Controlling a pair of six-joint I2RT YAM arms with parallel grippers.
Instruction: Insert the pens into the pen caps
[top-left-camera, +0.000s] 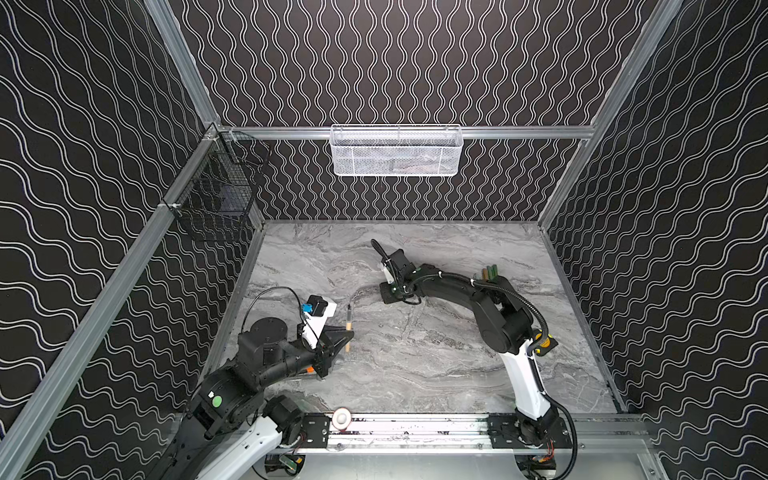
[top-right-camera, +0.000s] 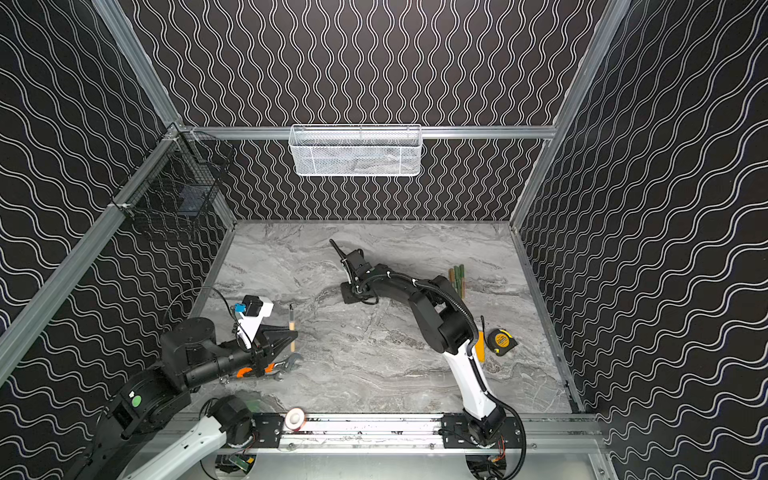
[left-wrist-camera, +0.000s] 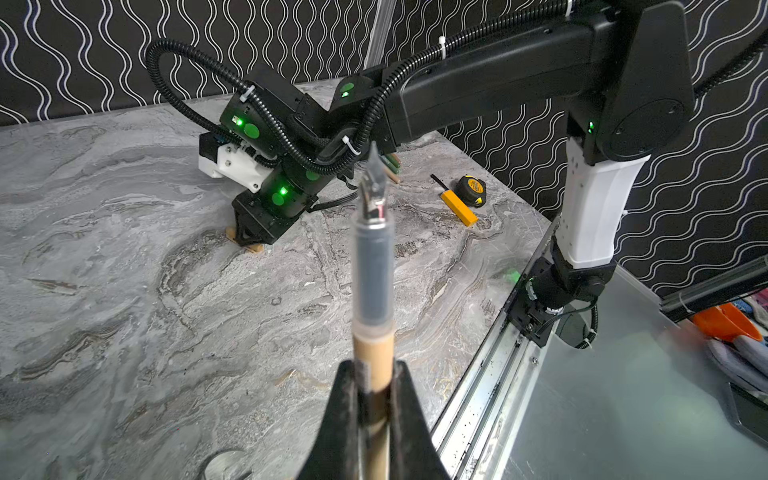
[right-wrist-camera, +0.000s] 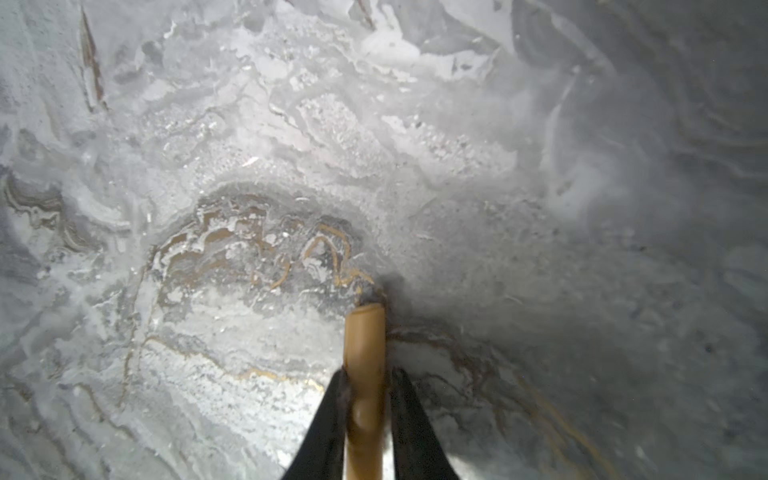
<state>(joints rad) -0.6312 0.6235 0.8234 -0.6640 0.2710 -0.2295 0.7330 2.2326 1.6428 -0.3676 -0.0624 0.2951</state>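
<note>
My left gripper (left-wrist-camera: 376, 370) is shut on the tan barrel of a pen (left-wrist-camera: 372, 270). The pen's grey section and dark pointed tip stick out beyond the jaws. In both top views this pen (top-left-camera: 349, 326) hangs above the table's left side. My right gripper (right-wrist-camera: 369, 374) is down at the table near the middle, its jaws pressed on both sides of a tan pen cap (right-wrist-camera: 365, 332). In the left wrist view the cap (left-wrist-camera: 254, 247) shows under that gripper (left-wrist-camera: 249, 237). More green and tan pens (top-right-camera: 457, 276) lie together at the right rear.
A yellow-black tape measure (top-right-camera: 502, 340) and an orange-yellow block (top-right-camera: 480, 349) lie by the right arm. An orange-handled wrench (top-right-camera: 274, 368) lies under the left arm. A white mesh basket (top-left-camera: 395, 150) and a black wire basket (top-left-camera: 216, 195) hang on the walls.
</note>
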